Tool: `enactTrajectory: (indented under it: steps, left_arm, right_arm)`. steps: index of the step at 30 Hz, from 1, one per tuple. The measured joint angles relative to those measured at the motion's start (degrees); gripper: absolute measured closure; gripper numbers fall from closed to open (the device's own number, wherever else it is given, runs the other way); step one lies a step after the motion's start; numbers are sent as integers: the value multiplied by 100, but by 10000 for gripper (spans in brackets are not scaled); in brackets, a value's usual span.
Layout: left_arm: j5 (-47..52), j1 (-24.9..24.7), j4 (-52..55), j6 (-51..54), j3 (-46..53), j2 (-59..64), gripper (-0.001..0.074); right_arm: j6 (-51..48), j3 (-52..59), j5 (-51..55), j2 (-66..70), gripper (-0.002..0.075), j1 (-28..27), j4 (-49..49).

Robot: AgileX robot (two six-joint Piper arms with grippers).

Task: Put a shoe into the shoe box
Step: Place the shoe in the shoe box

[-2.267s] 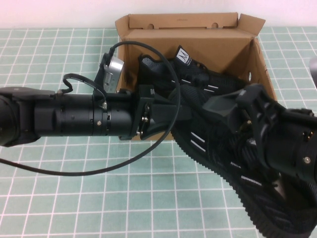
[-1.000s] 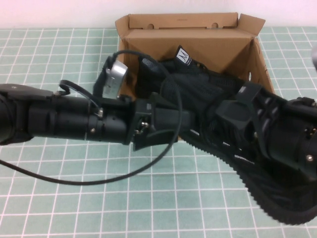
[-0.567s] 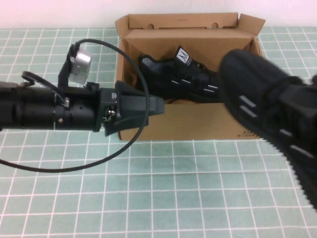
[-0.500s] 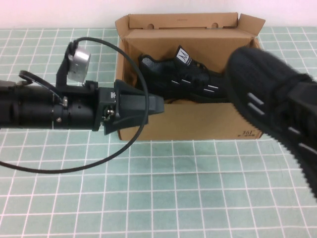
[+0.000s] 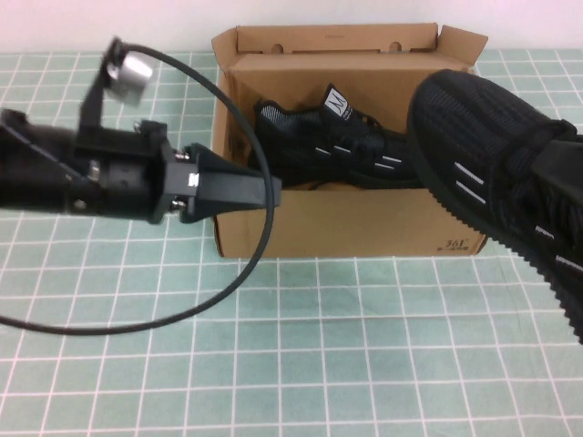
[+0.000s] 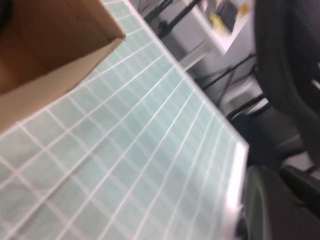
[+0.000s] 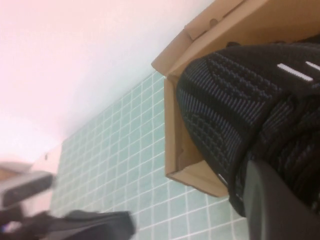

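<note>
While the brown corrugated cardboard shoe box (image 5: 351, 218) stood open on the green grid-patterned table mat (image 5: 273, 364), a matching black mesh sneaker (image 5: 332, 146) lay inside it; the black mesh shoe with short white dashes (image 5: 496, 177) hung in the air over the box's right front corner, toe toward the box, carried at the right gripper (image 7: 272, 200), whose finger spread could not be made out; the left gripper (image 5: 232, 191) hovered before the box's left front corner, holding nothing, its finger gap not discernible.
</note>
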Motion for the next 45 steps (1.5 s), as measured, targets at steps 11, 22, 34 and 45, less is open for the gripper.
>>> enactTrajectory:
  steps: [11,22,34,45]
  left_arm:
    - [-1229,0,2960,-1431,-387,-1852,735]
    - [-1182,0,3736,-2157,-387,-2561,735]
    - [-995,0,3756,-2409,-387,-2561,735]
    - [-943,0,4095,-2700,-387,-2622,735]
  right_arm:
    - [-1251,0,57,47,724,0,-193]
    - [-4695,-851,1102,649,725,0,922]
    - [-7672,-1913,881,1559,725,-1628,3758]
    - [-12750,-2429,790,2704,726,-3480,8854]
